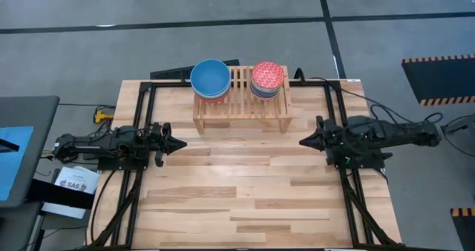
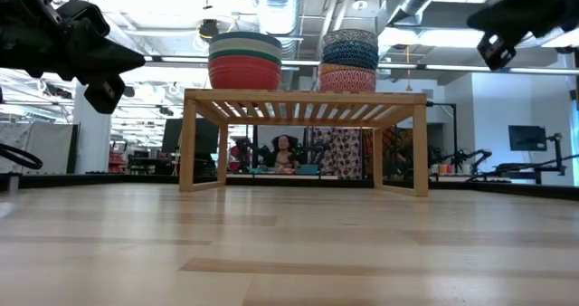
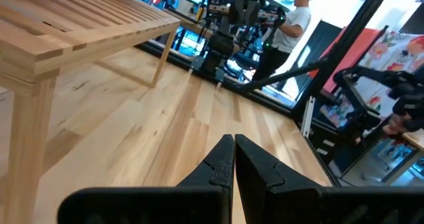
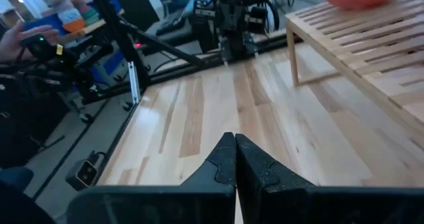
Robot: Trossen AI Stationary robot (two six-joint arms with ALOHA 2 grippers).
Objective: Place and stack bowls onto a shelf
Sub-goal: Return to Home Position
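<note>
Nearest, above the light plank tabletop [image 1: 245, 199] — dark two-finger left gripper [image 1: 180, 142] and right gripper [image 1: 303, 141], empty, jaws pressed together. Farther back, low light-wood slatted shelf [image 1: 241, 106] bearing a blue-topped stack [image 1: 210, 79] and a patterned-red-topped stack [image 1: 268, 78] of small round bowls [image 2: 244, 66]. Seemingly finished — none loose.

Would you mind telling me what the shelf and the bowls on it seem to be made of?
The shelf looks like pale unfinished wood: visible grain, matte slats. The plain bowls in the left stack look smooth and evenly coloured, plastic or glazed ceramic; I cannot tell which. The patterned bowls in the right stack carry fine printed designs, same uncertainty.
</note>
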